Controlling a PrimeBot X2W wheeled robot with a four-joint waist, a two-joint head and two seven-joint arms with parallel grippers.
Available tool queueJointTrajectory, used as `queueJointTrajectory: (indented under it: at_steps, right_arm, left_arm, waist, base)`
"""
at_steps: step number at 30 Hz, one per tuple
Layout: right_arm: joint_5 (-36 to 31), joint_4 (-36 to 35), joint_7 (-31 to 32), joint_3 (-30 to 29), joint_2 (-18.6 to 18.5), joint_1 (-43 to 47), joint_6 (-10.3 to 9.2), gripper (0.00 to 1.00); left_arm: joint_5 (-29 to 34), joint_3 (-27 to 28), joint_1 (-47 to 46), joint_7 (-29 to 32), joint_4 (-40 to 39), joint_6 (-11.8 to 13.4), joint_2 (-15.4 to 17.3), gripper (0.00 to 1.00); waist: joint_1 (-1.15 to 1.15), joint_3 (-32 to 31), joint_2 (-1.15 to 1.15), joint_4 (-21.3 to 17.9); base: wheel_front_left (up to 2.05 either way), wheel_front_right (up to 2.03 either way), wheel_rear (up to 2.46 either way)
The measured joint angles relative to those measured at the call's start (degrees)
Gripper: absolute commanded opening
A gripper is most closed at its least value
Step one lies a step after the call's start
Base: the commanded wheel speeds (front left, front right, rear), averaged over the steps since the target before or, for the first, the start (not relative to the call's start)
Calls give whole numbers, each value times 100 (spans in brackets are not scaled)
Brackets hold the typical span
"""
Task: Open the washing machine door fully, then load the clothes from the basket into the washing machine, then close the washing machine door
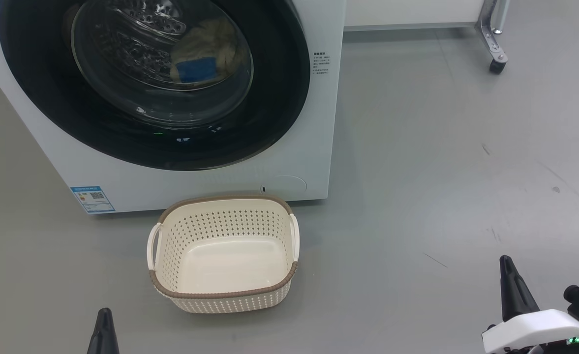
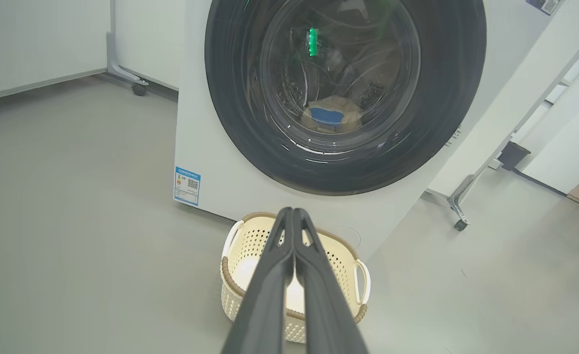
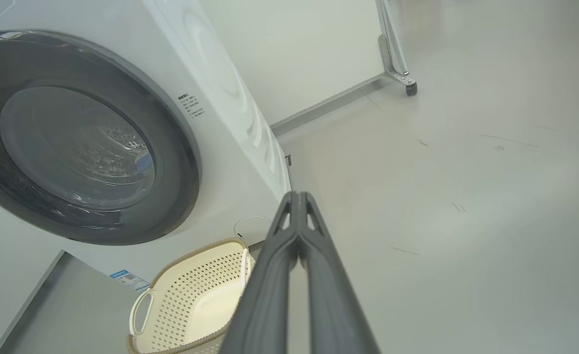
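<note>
Black gloss rim, glass bowl: the washing machine door point(image 1: 139, 115) sat shut, round face looking out over the empty basket point(image 1: 223, 295), clothes point(image 1: 210, 46) behind it in the drum. Stiff, weighty on its hinge, I'd judge; take it at the rim edge. Left gripper point(image 2: 293, 210) and right gripper point(image 3: 297, 194) were pinched closed, empty.

door point(image 1: 269, 98): glossy black rim, clear glass
basket point(image 1: 220, 295): cream perforated plastic
floor point(image 1: 441, 172): smooth grey, scuffed
fingers point(image 2: 269, 295): matt dark plastic

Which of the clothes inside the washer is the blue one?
The small plain cloth in front of the pile; the bigger clothes behind it are pale yellow.
</note>
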Motion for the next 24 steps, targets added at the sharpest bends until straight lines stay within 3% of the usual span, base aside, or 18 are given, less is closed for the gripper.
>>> queueJointTrajectory:
  at_steps: [24]
  right_arm:
    - [1688,279,461,-394,153,-277,207,0]
  left_arm:
    - [-2180,159,-305,468,282,-29,158,0]
  waist:
    - [0,-4,0,-92]
  base:
    - [0,0,0]
